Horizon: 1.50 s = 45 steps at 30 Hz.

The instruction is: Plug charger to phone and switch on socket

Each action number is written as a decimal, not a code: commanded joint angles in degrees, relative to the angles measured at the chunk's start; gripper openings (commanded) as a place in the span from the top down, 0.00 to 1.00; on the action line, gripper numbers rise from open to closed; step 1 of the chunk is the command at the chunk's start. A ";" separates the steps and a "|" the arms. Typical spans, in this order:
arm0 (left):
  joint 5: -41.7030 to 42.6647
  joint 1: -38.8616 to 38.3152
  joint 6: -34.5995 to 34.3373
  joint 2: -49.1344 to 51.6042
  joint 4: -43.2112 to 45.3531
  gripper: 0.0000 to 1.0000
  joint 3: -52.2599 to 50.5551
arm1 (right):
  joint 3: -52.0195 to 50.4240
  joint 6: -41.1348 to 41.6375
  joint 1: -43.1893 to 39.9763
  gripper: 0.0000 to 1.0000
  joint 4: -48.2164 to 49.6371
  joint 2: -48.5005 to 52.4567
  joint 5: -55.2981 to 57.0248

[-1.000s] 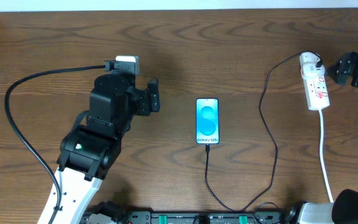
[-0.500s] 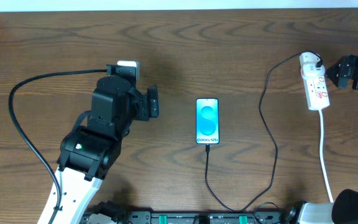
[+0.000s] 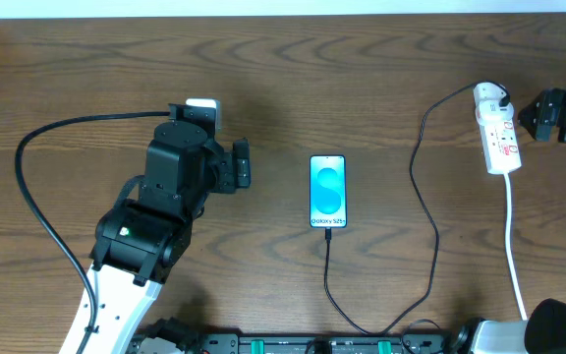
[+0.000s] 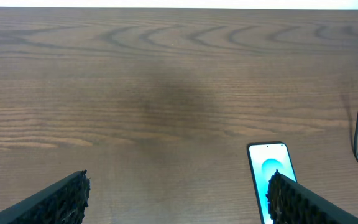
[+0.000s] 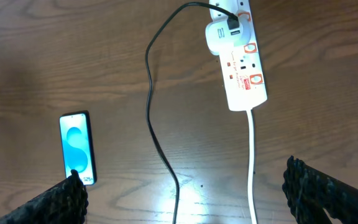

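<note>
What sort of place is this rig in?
Probably a lab test bench: a wood-grain table with a robot arm over it, and a phone, charger cable and power strip laid out.

The left arm (image 3: pixel 165 187) is blocky black above a white lower link (image 3: pixel 116 300), with a green light (image 3: pixel 123 233) and looping black cable (image 3: pixel 96 118); jaws have knobbly black pads (image 4: pixel 61 199).

Around the phone (image 3: pixel 327 191), bare table (image 3: pixel 381 69) is lying open past its top edge and on its left. On its right the charger cable (image 3: pixel 411 172) is snaking across, cutting off low sweeps toward the socket (image 3: pixel 499 138).
</note>
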 commanded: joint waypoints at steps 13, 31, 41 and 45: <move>-1.14 0.13 0.57 0.15 -0.04 0.09 0.24 | -3.02 -1.88 -0.09 0.01 9.03 3.04 3.78; -1.14 0.13 0.57 0.15 -0.07 0.09 0.24 | -4.63 -2.27 -0.09 0.01 10.82 23.19 3.76; -1.14 0.13 0.57 0.15 -0.07 0.09 0.24 | -4.61 -2.60 -0.07 0.01 15.41 30.80 2.84; -1.14 0.13 0.57 0.15 -0.07 0.09 0.24 | -4.63 -4.70 -0.04 0.01 18.23 31.93 -0.92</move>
